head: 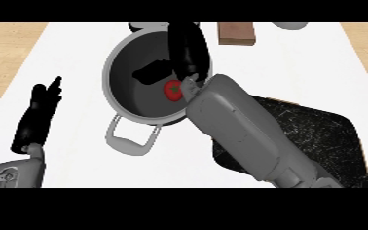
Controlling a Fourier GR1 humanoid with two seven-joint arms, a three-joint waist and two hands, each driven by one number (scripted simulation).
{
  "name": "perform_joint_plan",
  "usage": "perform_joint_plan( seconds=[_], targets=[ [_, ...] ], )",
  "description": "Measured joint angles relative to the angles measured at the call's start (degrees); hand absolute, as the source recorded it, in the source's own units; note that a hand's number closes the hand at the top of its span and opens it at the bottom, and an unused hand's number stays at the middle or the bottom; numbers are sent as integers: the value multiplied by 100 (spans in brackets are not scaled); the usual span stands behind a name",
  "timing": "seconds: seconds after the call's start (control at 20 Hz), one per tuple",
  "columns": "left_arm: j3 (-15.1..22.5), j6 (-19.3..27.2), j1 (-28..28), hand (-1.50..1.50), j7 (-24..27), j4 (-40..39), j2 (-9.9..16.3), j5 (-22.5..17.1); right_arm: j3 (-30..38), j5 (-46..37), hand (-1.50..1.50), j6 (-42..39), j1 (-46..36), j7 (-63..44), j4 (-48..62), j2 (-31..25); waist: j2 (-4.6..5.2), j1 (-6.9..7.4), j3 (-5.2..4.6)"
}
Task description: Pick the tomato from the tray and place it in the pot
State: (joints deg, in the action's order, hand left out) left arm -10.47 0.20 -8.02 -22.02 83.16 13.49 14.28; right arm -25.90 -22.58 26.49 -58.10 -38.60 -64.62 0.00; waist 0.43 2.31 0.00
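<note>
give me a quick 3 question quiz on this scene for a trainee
1. True or false: the tomato is still on the tray.
2. Which hand is over the pot? A) the left hand B) the right hand C) both hands
3. Fill in: the brown block lies beyond the pot, toward the counter's ____ edge.

Key
1. False. The tomato shows inside the pot's rim, just under the right hand; whether it has been let go cannot be told.
2. B. The left hand rests open at the view's left, apart from the pot.
3. far
</note>
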Motion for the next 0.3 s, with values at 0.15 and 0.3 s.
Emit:
perform_joint_plan(
  seconds=[0.15,0.3],
  targets=[
    [-64,-7,-16,0,-43,-27,49,-19,264,100,-150,566,136,332,-51,-6,-12,-75,1],
    [-130,-33,97,0,1,-3,80,-64,592,153,-150,875,344,658,-142,-51,-27,-136,2]
  ],
)
